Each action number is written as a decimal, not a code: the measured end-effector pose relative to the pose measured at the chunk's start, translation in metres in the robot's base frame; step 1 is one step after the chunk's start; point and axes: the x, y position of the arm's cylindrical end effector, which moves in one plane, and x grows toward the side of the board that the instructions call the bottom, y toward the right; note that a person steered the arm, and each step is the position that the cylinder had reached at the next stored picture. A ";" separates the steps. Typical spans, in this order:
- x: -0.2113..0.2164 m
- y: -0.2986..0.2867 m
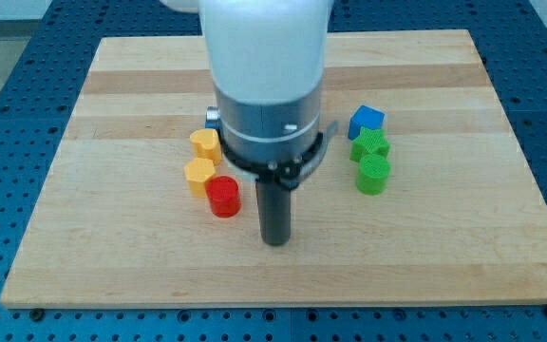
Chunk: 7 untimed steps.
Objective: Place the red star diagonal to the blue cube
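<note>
Dark and straight, the rod comes down from the bulky white and grey arm (266,85) and ends at my tip (275,241), which rests on the wooden board (112,247) nearer the view's bottom than any block. No pincer is fitted to this rod, so nothing opens or closes, and the tip has hold of nothing. Taking my tip as the landmark: the red block (223,197) sits just to the view's left of it and a little toward the view's top, close beside the rod but apart from it. Its outline looks rounded from here, so whether it is the star I cannot tell for certain. Touching the red block on its upper left is a yellow block (199,176), and a second yellow block (205,144) stands farther up from the tip, next to the arm's grey collar. Off to the view's right of the tip, well apart, a green block (373,175) comes first, then another green block (370,146) touching it above, and farthest of that column the blue cube (366,121). Blue perforated table (8,142) surrounds the board.
</note>
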 end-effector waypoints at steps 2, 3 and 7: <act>-0.082 0.000; -0.120 0.000; -0.153 0.035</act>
